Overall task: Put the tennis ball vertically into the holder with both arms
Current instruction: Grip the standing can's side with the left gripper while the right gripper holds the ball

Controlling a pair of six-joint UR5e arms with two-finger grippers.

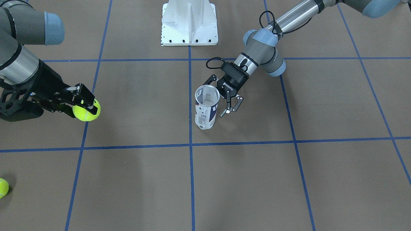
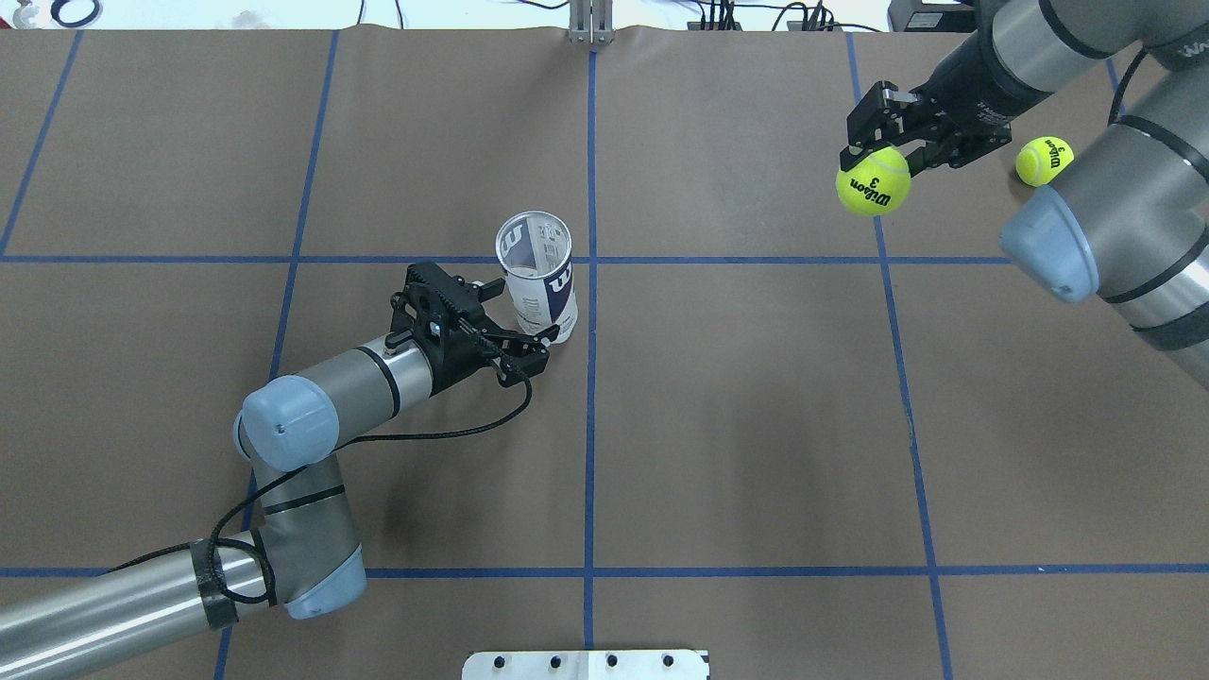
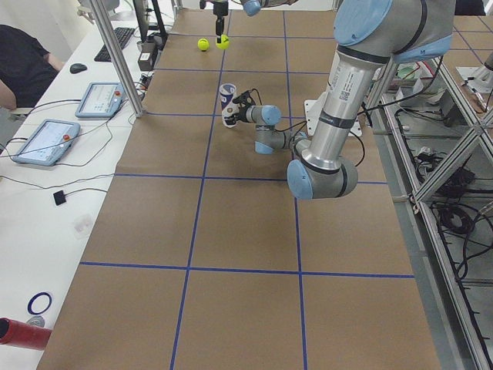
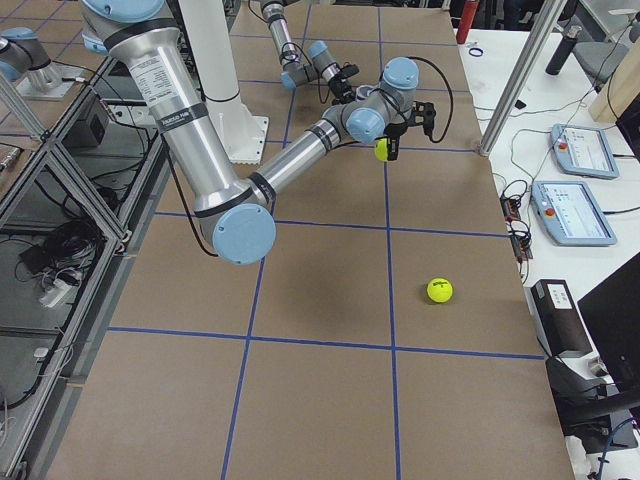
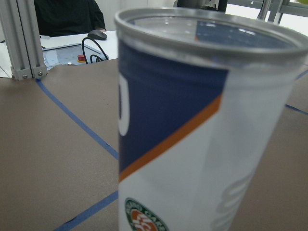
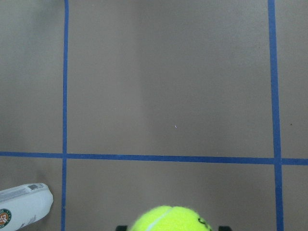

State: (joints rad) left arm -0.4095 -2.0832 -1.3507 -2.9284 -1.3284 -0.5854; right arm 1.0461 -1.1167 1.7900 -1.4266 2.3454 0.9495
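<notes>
Two risks logged. Tennis-ball can (image 2: 540, 283) stands upright near mid-bench (image 2: 737, 425), mouth up. In the overhead view my left hand (image 2: 522, 321) sits at its 8 o'clock, jaws wide with the can at their mouth; I cannot confirm contact. Right hand (image 2: 878, 156) is clamped on a Wilson tennis ball (image 2: 873, 181), well apart at the can's 2 o'clock.

Risk 1: if one pad lands first on closing, it could shove the empty can over.

Risk 2: the ball looks a close fit to the rim. An off-centre descent would seat it on the lip and tip an unsteadied can.
</notes>
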